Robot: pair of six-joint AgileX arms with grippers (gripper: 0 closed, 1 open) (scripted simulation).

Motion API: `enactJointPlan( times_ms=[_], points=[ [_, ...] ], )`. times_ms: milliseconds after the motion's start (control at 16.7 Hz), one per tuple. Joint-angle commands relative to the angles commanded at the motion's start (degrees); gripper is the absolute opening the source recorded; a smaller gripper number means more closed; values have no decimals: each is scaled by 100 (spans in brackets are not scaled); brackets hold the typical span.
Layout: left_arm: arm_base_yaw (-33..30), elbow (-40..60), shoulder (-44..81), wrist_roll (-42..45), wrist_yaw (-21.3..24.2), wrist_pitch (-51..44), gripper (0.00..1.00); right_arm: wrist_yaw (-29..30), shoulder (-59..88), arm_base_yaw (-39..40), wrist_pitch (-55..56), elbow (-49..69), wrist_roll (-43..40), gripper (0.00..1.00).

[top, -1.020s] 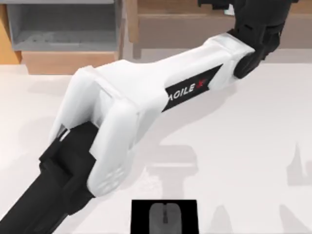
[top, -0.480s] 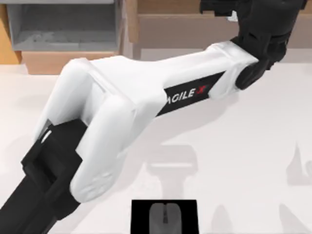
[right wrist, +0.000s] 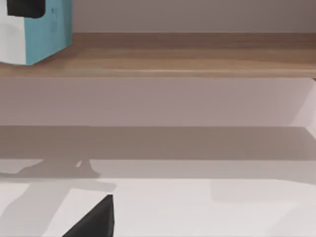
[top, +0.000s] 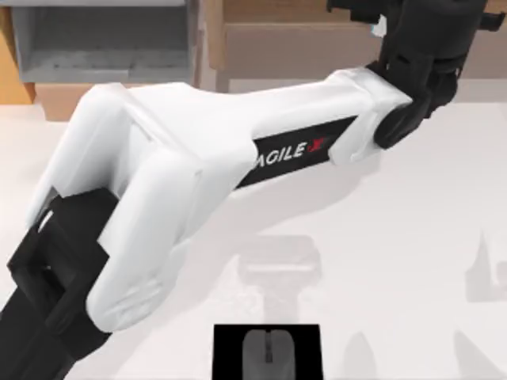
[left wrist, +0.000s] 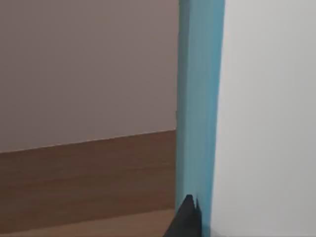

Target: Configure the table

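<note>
The table [top: 396,237] is a wide white top. My left arm stretches across it from the lower left to the wooden shelf unit [top: 301,39] at the back. There my left gripper [top: 372,20] is shut on a teal and white box [right wrist: 47,37] that stands on the shelf board. Up close, the box's teal side [left wrist: 200,98] has one dark fingertip [left wrist: 185,219] against it. A dark part of my right gripper [right wrist: 94,219] hangs low over the table in front of the shelf.
A grey mouse [top: 268,352] lies on a black pad at the table's front edge. A grey box with a wood front [top: 103,47] stands at the back left. The wooden shelf board [right wrist: 197,54] runs across the back.
My left arm's elbow has swung toward the left and front. Its gripper has stayed at the shelf, shifting only slightly.
</note>
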Motion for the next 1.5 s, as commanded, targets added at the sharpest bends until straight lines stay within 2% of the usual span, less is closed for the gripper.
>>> enactJointPlan(
  times_ms=[300,540,840,1020,1200,1500],
  points=[
    [-137,-1569,-1113,1129,1403,152,0,0,0,0,0,0,0,100],
    [-214,-3203,-2092,2313,2544,386,0,0,0,0,0,0,0,100],
    [154,-5568,-3415,3954,3482,584,0,0,0,0,0,0,0,100],
    [839,-6816,-4185,5046,3629,736,0,0,0,0,0,0,0,100],
    [1845,-7594,-4712,6187,3428,993,0,0,0,0,0,0,0,100],
    [3391,-7754,-4506,7717,3105,1663,0,0,0,0,0,0,0,100]
  ],
)
